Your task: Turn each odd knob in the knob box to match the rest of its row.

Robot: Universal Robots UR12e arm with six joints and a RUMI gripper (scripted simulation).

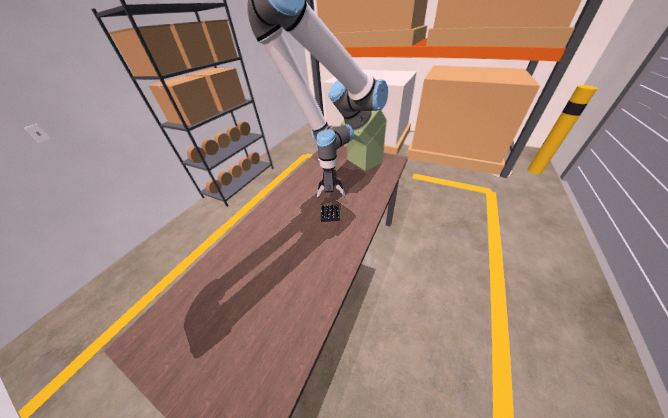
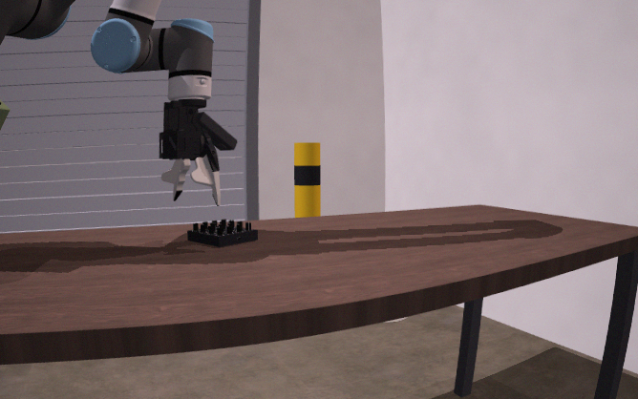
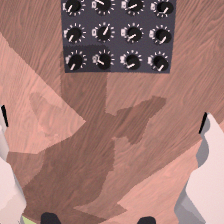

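In the exterior view the gripper (image 2: 197,197) is seen at the left, hanging above the table (image 2: 334,296) with its fingers pointing down; its jaws are spread wide and nothing is held between them. Just below it and slightly to the right, the knob box (image 2: 223,235) lies flat on the table, inside the arm's long dark shadow (image 2: 382,236). The box is roughly square, so no long axis can be made out. Further right, beyond the table, a yellow bollard with a black band (image 2: 307,178) is seen.

In the wrist view the box (image 3: 118,37) fills the top of the picture, cut off by the upper edge. Three full rows of four black knobs are shown, each ringed with white marks and carrying a white pointer. In the nearest row, the second knob from the left (image 3: 102,60) is seen pointing up and left, unlike its neighbours. The fingertips are seen well apart at the two sides.
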